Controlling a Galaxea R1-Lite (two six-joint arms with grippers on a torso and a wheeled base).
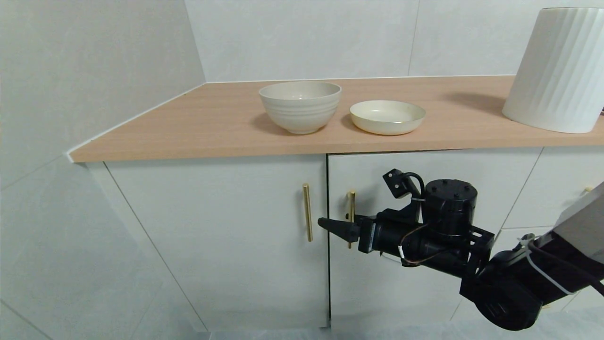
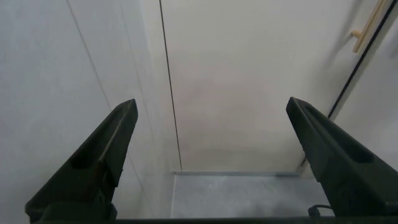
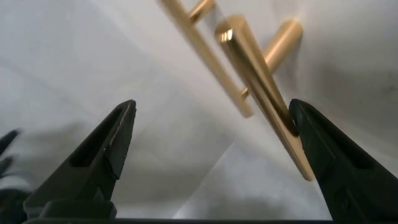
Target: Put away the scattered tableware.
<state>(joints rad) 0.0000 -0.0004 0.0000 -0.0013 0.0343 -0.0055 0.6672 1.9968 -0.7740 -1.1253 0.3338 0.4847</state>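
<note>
**Poised for the pull**

The right gripper (image 1: 339, 227), fingers spread, straddles the right-hand brass handle (image 1: 351, 200), whose long axis runs 12 to 6. The bowl (image 1: 300, 106) and shallow dish (image 1: 387, 116) sit on the surface (image 1: 188, 127), around 12 o'clock from it. The left gripper (image 2: 211, 130) hangs released, low before the cupboard (image 1: 212, 226), likely farther from that handle

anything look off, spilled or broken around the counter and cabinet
Nothing stands out. The bowl and shallow dish sit upright, apart and intact on the counter, nothing spilled; the left cabinet door below is shut, the right one slightly ajar, handles straight.
</note>
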